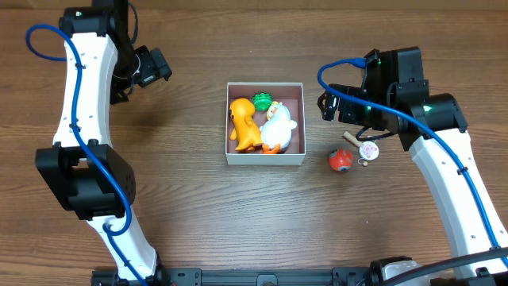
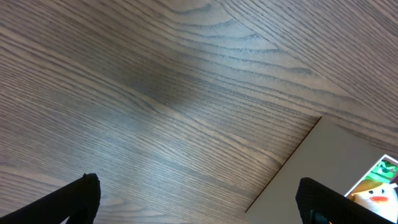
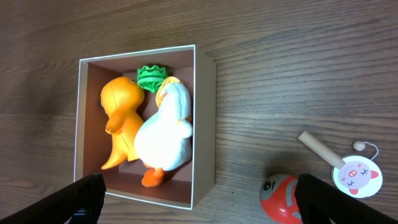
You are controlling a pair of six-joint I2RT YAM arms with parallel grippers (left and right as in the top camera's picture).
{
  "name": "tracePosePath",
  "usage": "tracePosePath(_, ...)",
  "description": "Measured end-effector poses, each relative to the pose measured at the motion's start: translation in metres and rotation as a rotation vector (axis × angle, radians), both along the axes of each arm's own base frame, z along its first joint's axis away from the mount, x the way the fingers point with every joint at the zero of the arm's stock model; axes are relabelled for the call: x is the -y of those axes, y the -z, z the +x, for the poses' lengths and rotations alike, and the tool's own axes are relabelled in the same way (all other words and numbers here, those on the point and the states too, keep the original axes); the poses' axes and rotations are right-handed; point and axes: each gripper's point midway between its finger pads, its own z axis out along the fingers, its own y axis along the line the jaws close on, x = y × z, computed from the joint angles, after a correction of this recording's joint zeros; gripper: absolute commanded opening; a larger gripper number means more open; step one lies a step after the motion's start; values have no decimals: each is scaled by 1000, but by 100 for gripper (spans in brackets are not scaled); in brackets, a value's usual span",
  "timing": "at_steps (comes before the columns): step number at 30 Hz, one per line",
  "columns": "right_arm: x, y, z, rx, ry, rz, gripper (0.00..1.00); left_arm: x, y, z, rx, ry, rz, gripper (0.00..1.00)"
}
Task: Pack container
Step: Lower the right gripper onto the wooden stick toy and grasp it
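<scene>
As I judge it, the packing is more than half done. The container [image 1: 265, 157] lies on the desk [image 1: 198, 222] between the two arms, and three things are already inside it. These are an orange toy [image 1: 244, 123], a white duck [image 1: 279, 127] pressed against it, and a small green toy [image 1: 262, 101] at the far wall. Some bare floor shows in the container, so I think there is room for more. Two things are not yet packed: a red toy [image 1: 340, 160] and a little rattle [image 1: 368, 149] with a pink face and a wooden handle. They lie on the desk just beside each other, outside the container.

The right gripper [image 3: 202, 202] hangs above the desk, near the container wall on the side where the two loose things are. Its fingers are spread wide and it holds nothing. Seen from this gripper, the container is ahead and below. The red toy is close to one finger, and the rattle is a little beyond the red toy. The right arm [image 1: 444, 159] is bent, and its wrist looks down at the desk.

The left gripper [image 2: 199, 205] is also released, with only bare desk between its fingers. It is well apart from the container, and only a corner of it, with parts of the duck and the green toy inside, shows near one of its fingers. The left arm [image 1: 79, 87] reaches far forward, with its wrist turned inward.
</scene>
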Motion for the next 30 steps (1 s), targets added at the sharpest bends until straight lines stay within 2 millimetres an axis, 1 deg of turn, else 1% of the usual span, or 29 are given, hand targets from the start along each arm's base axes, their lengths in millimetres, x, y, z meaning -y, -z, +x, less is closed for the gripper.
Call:
tracePosePath(4,2,-1,3,13,6,-9,100,0,0,0,0,0,0,100)
tracePosePath(6,9,4,-1,-6,18,-49,100,0,0,0,0,0,0,100)
tracePosePath(9,28,15,-14,-67,51,-157,100,0,0,0,0,0,0,100)
tracePosePath(12,50,23,-18,-91,120,-260,100,0,0,1,3,0,-1,100)
tracePosePath(15,60,35,-23,-120,160,-310,100,0,0,1,4,0,0,100)
tracePosePath(18,66,61,-27,-180,189,-341,100,0,0,1,3,0,0,100)
tracePosePath(20,68,89,-29,-235,194,-360,100,0,0,1,4,0,0,100)
tracePosePath(22,69,109,-31,-280,193,-373,100,0,0,1,3,0,-1,100)
tracePosePath(23,69,128,-35,-326,187,-384,100,0,0,1,4,0,0,100)
tracePosePath(27,63,150,-37,-386,170,-361,100,0,0,1,4,0,-1,100)
tracePosePath(30,58,161,-36,-414,162,-345,100,0,0,1,4,0,-1,100)
